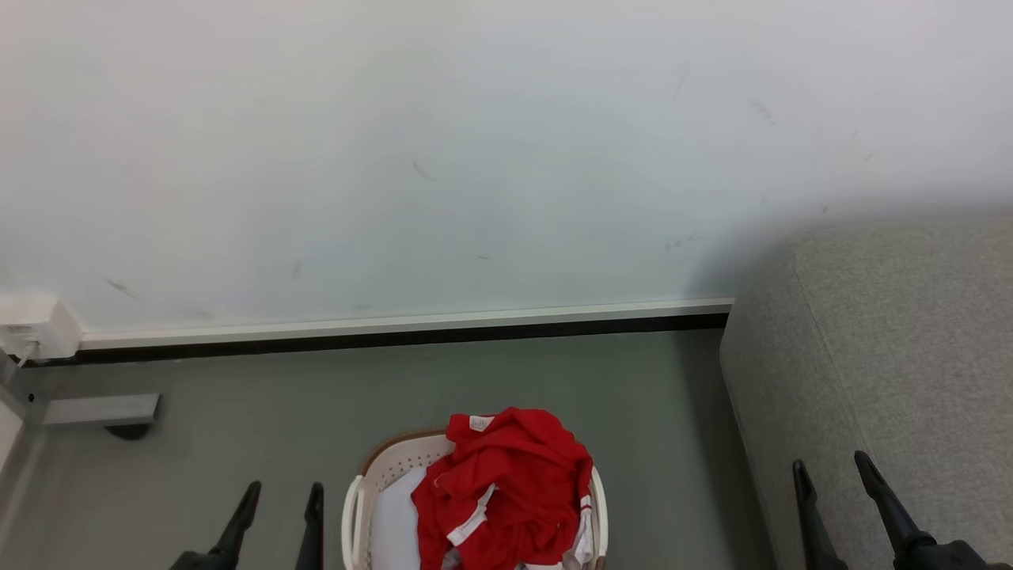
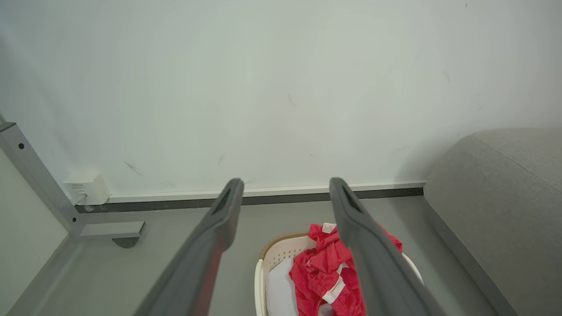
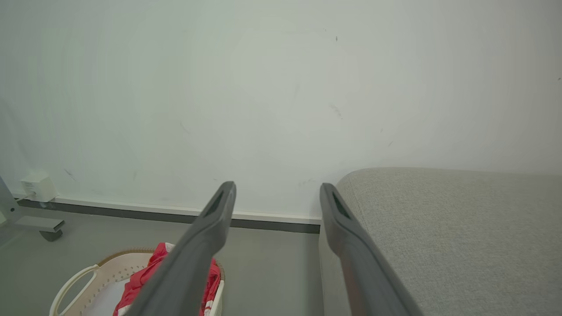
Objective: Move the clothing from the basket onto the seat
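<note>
Dark left end effector [image 1: 284, 507] at lower left and right end effector [image 1: 831, 475] at lower right both stand with fingers apart, empty. Red clothing [image 1: 514, 483] with white stripes is heaped in the cream basket [image 1: 378, 469] at bottom centre. Its white neck label [image 1: 479, 423] is too small to read. Open grey floor [image 1: 261, 412] lies around the basket, and the seat [image 1: 894, 356] shows its rounded edge at right.

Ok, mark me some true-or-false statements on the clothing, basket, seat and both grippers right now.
1. The red clothing lies in the laundry basket. True.
2. The left gripper is shut on the clothing. False: it is open, holding nothing, beside the basket.
3. The grey seat stands on the robot's right of the basket. True.
4. A red garment lies on the seat. False: the clothing seen is all in the basket.
5. The right gripper is open. True.
</note>
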Robot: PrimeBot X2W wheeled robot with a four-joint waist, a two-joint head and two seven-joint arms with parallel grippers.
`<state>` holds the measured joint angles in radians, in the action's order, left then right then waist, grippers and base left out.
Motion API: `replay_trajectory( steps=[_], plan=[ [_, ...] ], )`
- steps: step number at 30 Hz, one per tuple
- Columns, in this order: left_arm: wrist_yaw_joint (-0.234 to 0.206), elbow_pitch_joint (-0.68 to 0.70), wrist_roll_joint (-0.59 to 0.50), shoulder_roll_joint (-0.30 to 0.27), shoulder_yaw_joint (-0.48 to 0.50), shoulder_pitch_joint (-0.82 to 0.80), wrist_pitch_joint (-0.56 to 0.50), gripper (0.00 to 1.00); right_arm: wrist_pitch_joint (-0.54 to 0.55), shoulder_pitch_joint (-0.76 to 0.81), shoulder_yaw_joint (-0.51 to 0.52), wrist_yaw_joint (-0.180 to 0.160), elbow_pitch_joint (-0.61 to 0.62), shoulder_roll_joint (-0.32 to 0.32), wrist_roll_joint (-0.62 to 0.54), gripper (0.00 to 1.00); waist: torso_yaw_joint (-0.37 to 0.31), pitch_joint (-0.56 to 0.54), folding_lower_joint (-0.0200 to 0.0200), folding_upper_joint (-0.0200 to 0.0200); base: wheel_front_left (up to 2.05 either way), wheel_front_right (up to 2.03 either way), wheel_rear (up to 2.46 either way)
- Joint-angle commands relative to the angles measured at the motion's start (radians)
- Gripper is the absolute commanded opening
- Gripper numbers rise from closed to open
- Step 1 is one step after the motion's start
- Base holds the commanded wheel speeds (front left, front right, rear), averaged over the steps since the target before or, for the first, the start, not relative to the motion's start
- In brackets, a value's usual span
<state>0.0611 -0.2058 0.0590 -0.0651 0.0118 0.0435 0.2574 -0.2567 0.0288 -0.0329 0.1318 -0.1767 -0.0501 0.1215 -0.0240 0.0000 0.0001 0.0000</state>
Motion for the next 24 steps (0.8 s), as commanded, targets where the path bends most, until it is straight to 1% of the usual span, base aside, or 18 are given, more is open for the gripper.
replay_trajectory(
  steps=[1,14,18,21,24],
  plan=[
    [0.000,-0.001,-0.025,-0.001,0.002,0.011,0.007,1.00,-0.009,0.014,-0.002,-0.002,-0.003,-0.001,-0.012,1.00,-0.001,0.000,-0.0001,0.0000,0.00,0.00,0.00],
    [0.010,-0.010,-0.029,0.004,0.011,0.004,0.008,1.00,-0.008,0.004,-0.006,-0.002,-0.011,-0.001,0.003,1.00,-0.010,0.009,-0.0001,0.0000,0.00,0.00,0.00],
    [0.014,-0.011,-0.027,0.006,0.011,0.005,0.007,1.00,-0.008,-0.005,-0.014,-0.002,-0.008,-0.001,0.007,1.00,-0.022,0.021,-0.0001,0.0000,0.00,0.00,0.00],
    [0.022,-0.013,-0.032,0.005,0.004,-0.013,0.007,1.00,-0.008,-0.027,-0.022,-0.002,0.003,-0.001,0.011,1.00,-0.040,0.049,-0.0001,0.0000,0.00,0.00,0.00],
    [0.034,-0.024,-0.042,-0.006,-0.016,-0.052,0.007,1.00,-0.008,-0.053,-0.027,-0.002,0.023,-0.001,0.012,1.00,-0.061,0.105,-0.0001,0.0000,0.00,0.00,0.00]
  ],
)
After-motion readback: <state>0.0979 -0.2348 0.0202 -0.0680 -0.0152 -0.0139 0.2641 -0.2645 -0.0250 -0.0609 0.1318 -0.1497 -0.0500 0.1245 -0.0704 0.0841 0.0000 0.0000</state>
